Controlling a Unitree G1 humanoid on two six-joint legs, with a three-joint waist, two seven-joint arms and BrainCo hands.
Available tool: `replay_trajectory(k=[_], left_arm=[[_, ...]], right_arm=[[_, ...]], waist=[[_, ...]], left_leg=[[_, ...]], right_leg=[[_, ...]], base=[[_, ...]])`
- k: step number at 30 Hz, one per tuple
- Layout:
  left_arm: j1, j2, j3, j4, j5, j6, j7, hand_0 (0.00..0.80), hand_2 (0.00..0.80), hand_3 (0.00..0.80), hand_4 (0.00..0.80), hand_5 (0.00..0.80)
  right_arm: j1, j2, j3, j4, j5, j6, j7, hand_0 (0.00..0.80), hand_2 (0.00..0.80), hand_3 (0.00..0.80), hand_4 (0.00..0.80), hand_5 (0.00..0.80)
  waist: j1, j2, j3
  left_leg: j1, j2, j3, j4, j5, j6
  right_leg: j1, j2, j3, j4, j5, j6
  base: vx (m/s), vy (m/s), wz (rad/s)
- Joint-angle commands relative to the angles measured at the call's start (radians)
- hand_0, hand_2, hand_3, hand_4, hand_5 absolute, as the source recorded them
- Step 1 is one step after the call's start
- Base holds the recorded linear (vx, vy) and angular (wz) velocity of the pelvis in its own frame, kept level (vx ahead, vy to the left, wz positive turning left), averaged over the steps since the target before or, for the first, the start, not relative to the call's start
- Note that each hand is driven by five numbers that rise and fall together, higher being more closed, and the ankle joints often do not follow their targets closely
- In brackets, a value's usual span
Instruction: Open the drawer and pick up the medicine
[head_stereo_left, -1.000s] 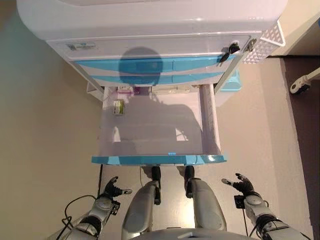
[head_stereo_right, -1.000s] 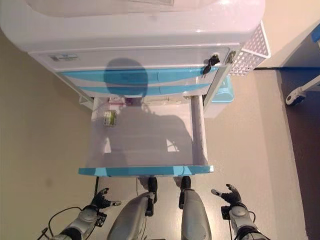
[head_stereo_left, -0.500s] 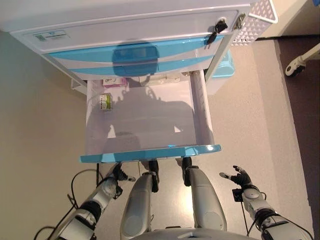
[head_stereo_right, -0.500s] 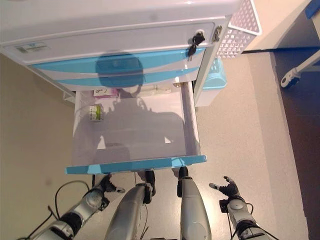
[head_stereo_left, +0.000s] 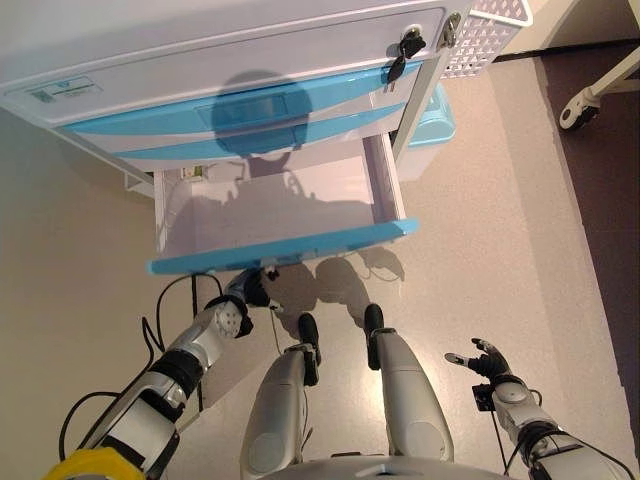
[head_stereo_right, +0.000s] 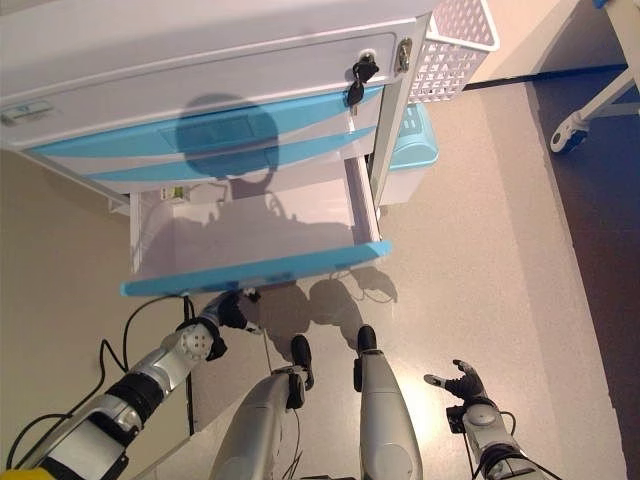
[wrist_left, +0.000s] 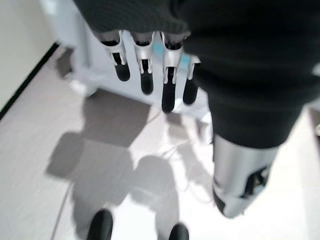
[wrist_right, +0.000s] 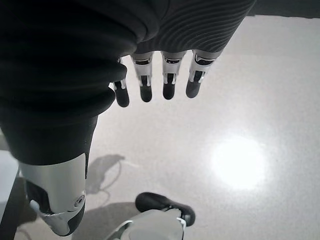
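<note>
Your left hand (head_stereo_left: 252, 291) sits just under the drawer's blue front (head_stereo_left: 285, 246), fingers straight and relaxed, holding nothing; its arm stretches forward from the lower left. The drawer (head_stereo_right: 250, 228) stands pulled out, but less far than before, and closing it is the step in hand. The medicine is hard to make out: only small items show at the drawer's back left corner (head_stereo_right: 178, 193). Next, keep pushing the front until the drawer is shut. Your right hand (head_stereo_left: 490, 357) hangs well right of the drawer, fingers loosely spread, empty.

no readable text, small label (head_stereo_left: 58, 89) on cabinet (head_stereo_left: 230, 60) too blurred
</note>
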Motion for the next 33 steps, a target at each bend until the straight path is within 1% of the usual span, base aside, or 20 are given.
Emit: replay_trajectory(k=[1,7,9,10,17,18,21,22,24,25,26,27,33], left_arm=[[-0.062,0.022,0.060,-0.023,0.014,0.003,0.019,0.000,0.000,0.000,0.000,0.000],[-0.134,0.068,0.074,-0.023,0.012,0.019,0.027,0.000,0.000,0.000,0.000,0.000],[-0.161,0.098,0.087,-0.026,-0.005,0.022,0.037,0.000,0.000,0.000,0.000,0.000],[-0.161,0.099,0.087,-0.026,-0.005,0.022,0.037,0.000,0.000,0.000,0.000,0.000],[-0.225,0.142,0.095,0.034,0.004,0.038,0.063,0.000,0.000,0.000,0.000,0.000],[-0.249,0.156,0.096,0.071,0.014,0.043,0.079,0.000,0.000,0.000,0.000,0.000],[-0.279,0.166,0.096,0.110,0.039,0.052,0.108,0.000,0.000,0.000,0.000,0.000],[-0.308,0.179,0.105,0.131,0.064,0.063,0.153,0.000,0.000,0.000,0.000,0.000],[-0.308,0.179,0.105,0.131,0.064,0.063,0.153,0.000,0.000,0.000,0.000,0.000],[-0.310,0.176,0.129,0.150,0.057,0.063,0.191,0.000,0.000,0.000,0.000,0.000],[-0.311,0.178,0.133,0.158,0.056,0.065,0.208,0.000,0.000,0.000,0.000,0.000],[-0.312,0.180,0.142,0.144,0.051,0.067,0.219,0.000,0.000,0.000,0.000,0.000],[-0.307,0.193,0.164,0.152,0.037,0.067,0.245,0.000,0.000,0.000,0.000,0.000]], right_arm=[[0.069,-0.045,-0.011,0.027,-0.014,0.016,0.011,0.000,0.000,0.000,0.000,0.000],[0.080,-0.038,-0.007,0.038,-0.013,0.021,0.023,0.000,0.000,0.000,0.000,0.000],[0.079,-0.033,-0.006,0.036,-0.005,0.021,0.026,0.000,0.000,0.000,0.000,0.000],[0.079,-0.033,-0.006,0.036,-0.005,0.021,0.026,0.000,0.000,0.000,0.000,0.000],[0.069,-0.021,0.008,0.042,0.006,0.020,0.033,0.000,0.000,0.000,0.000,0.000],[0.065,-0.018,0.013,0.044,0.010,0.019,0.031,0.000,0.000,0.000,0.000,0.000],[0.064,-0.014,0.022,0.046,0.008,0.016,0.030,0.000,0.000,0.000,0.000,0.000],[0.065,-0.008,0.031,0.048,0.009,0.011,0.025,0.000,0.000,0.000,0.000,0.000],[0.065,-0.008,0.031,0.048,0.009,0.011,0.025,0.000,0.000,0.000,0.000,0.000],[0.070,0.000,0.038,0.046,0.010,0.006,0.021,0.000,0.000,0.000,0.000,0.000],[0.071,0.002,0.042,0.048,0.009,0.005,0.018,0.000,0.000,0.000,0.000,0.000],[0.071,0.004,0.043,0.046,0.011,0.002,0.015,0.000,0.000,0.000,0.000,0.000],[0.075,0.008,0.054,0.042,0.014,-0.002,0.008,0.000,0.000,0.000,0.000,0.000]], waist=[[-0.020,0.020,-0.043],[-0.026,0.013,-0.040],[-0.028,0.008,-0.040],[-0.028,0.008,-0.040],[-0.031,-0.003,-0.037],[-0.034,-0.008,-0.037],[-0.036,-0.015,-0.036],[-0.037,-0.022,-0.037],[-0.037,-0.022,-0.037],[-0.039,-0.028,-0.039],[-0.040,-0.030,-0.041],[-0.041,-0.032,-0.044],[-0.042,-0.039,-0.051]], left_leg=[[0.012,-0.032,-0.007,-0.009,-0.022,0.034],[0.005,-0.030,0.007,-0.008,-0.027,0.037],[-0.003,-0.027,0.011,-0.003,-0.031,0.039],[-0.004,-0.027,0.012,-0.003,-0.031,0.039],[-0.024,-0.021,0.030,0.021,-0.044,0.045],[-0.031,-0.017,0.037,0.027,-0.047,0.046],[-0.035,-0.012,0.048,0.028,-0.049,0.048],[-0.041,-0.008,0.057,0.032,-0.051,0.049],[-0.041,-0.008,0.057,0.032,-0.051,0.049],[-0.046,-0.006,0.059,0.034,-0.053,0.049],[-0.047,-0.006,0.060,0.034,-0.054,0.049],[-0.051,-0.006,0.061,0.034,-0.055,0.049],[-0.058,-0.002,0.065,0.033,-0.056,0.048]], right_leg=[[0.027,0.009,0.007,-0.061,0.057,0.032],[0.015,0.011,0.019,-0.065,0.064,0.034],[0.007,0.013,0.025,-0.065,0.066,0.035],[0.006,0.013,0.025,-0.065,0.066,0.035],[-0.017,0.020,0.045,-0.055,0.068,0.035],[-0.025,0.023,0.053,-0.054,0.071,0.037],[-0.033,0.028,0.061,-0.055,0.075,0.040],[-0.038,0.031,0.069,-0.057,0.077,0.041],[-0.039,0.031,0.069,-0.057,0.077,0.041],[-0.044,0.033,0.072,-0.057,0.077,0.040],[-0.046,0.034,0.072,-0.058,0.078,0.040],[-0.050,0.034,0.072,-0.059,0.079,0.040],[-0.057,0.037,0.075,-0.066,0.084,0.040]], base=[[0.006,0.005,-0.05],[0.011,0.008,-0.09],[0.007,0.001,-0.02],[0.000,0.000,0.00],[0.005,0.012,-0.04],[0.002,0.026,-0.07],[0.000,0.027,-0.13],[0.004,0.012,-0.17],[0.001,0.005,-0.15],[-0.002,-0.002,-0.12],[-0.004,-0.003,-0.13],[0.002,0.000,-0.10],[0.002,0.002,-0.03]])
